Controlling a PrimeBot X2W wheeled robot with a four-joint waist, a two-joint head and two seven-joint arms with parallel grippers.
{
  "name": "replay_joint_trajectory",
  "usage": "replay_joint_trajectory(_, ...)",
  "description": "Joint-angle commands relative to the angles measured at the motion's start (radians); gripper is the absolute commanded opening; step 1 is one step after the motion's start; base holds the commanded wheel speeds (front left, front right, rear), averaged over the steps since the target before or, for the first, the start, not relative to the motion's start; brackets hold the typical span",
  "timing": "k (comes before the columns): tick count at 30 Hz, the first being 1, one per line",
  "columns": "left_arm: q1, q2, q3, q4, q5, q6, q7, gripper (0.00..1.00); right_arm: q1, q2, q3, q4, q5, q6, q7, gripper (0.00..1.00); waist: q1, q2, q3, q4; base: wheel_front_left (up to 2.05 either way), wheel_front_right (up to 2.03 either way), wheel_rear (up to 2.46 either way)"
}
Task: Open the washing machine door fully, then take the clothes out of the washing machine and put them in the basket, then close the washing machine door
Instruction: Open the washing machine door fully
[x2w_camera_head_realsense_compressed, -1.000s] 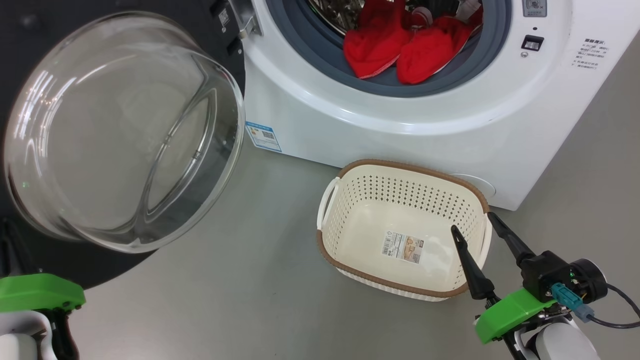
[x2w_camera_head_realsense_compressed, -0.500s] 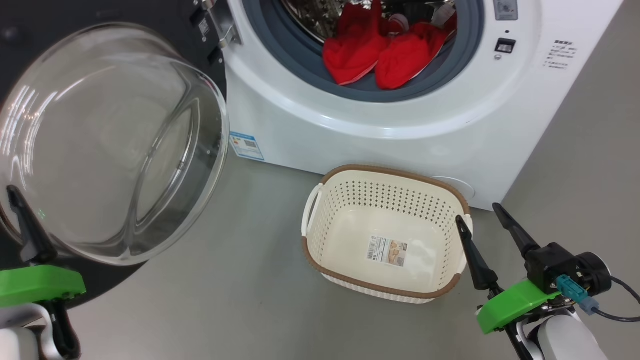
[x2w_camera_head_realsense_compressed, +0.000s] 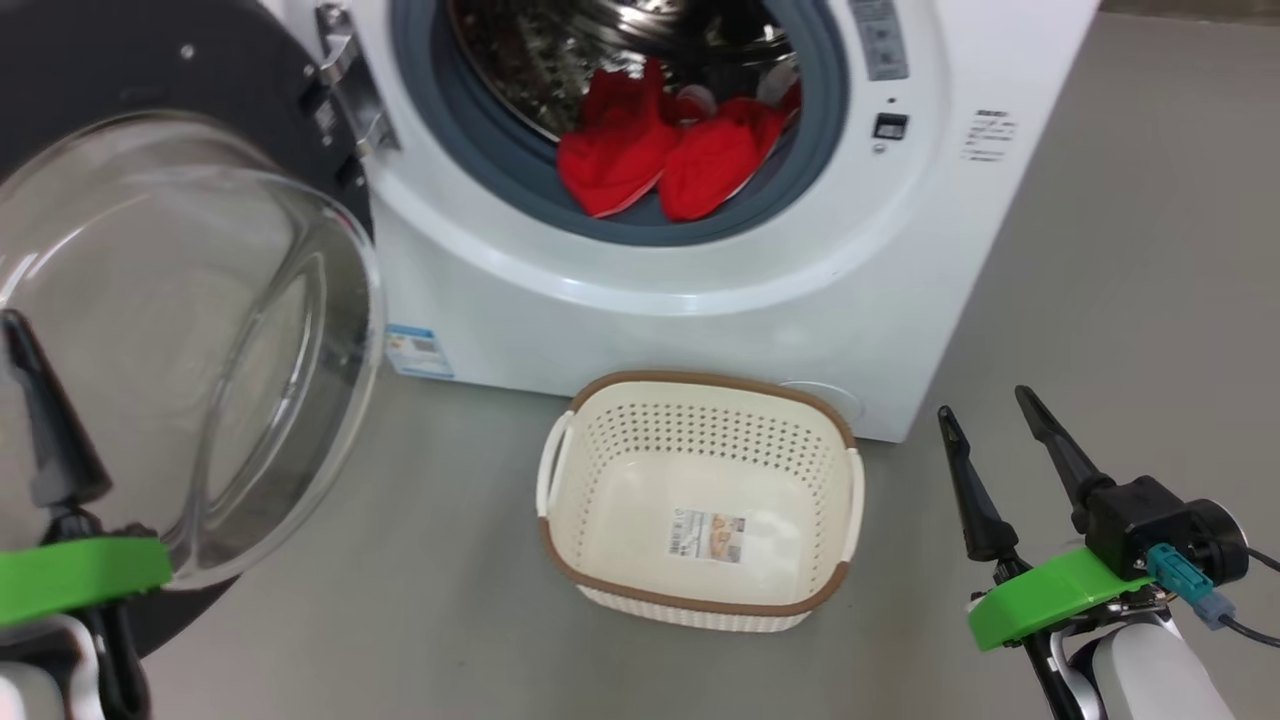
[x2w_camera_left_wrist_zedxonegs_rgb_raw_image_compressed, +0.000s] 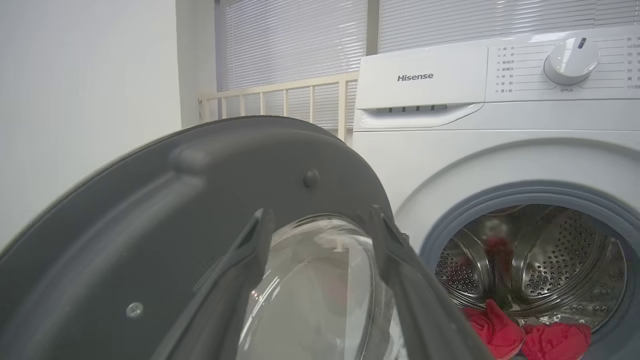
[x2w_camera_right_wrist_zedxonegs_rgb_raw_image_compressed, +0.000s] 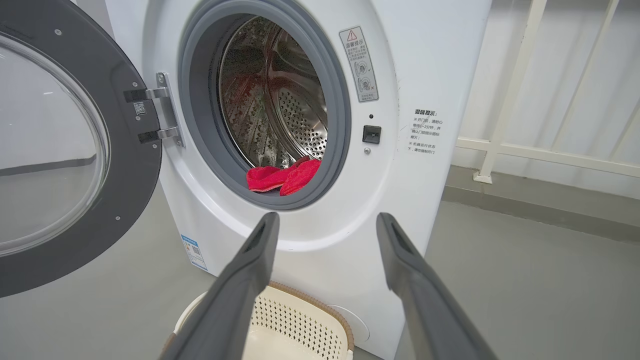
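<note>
The white washer (x2w_camera_head_realsense_compressed: 640, 320) stands at 12 o'clock. Its black-rimmed door (x2w_camera_head_realsense_compressed: 190, 340) hangs swung wide at 9 o'clock of the mouth, with the glass bowl bulging outward. Red clothes (x2w_camera_head_realsense_compressed: 670, 160) are heaped at 6 o'clock in the drum, lapping the grey ring. The cream basket (x2w_camera_head_realsense_compressed: 700, 440) sits upright and empty at 6 o'clock, just beside the washer's front.

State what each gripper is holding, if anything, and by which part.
Nothing is held. The left gripper stands open near the door; the right gripper is open and empty beside the basket.
</note>
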Motion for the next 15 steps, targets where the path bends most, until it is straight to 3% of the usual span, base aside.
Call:
replay_joint_trajectory(1,0.005,0.034,0.017,-0.044,0.010,-0.012,0.013,1.00,-0.007,0.002,0.010,-0.031,0.008,0.006,-0.006,1.00,0.0000,-0.0001,-0.034,-0.050,0.00,0.00,0.00)
replay_joint_trajectory(7,0.035,0.008,-0.051,-0.101,-0.026,-0.072,0.052,1.00,0.005,0.005,-0.008,-0.054,0.013,0.006,-0.006,1.00,0.0000,-0.0001,-0.055,-0.122,0.00,0.00,0.00)
replay_joint_trajectory(15,0.096,-0.009,-0.113,-0.068,-0.082,-0.145,0.089,1.00,0.030,0.005,-0.009,-0.082,0.047,0.006,-0.006,1.00,0.0000,-0.0001,-0.089,-0.232,0.00,0.00,0.00)
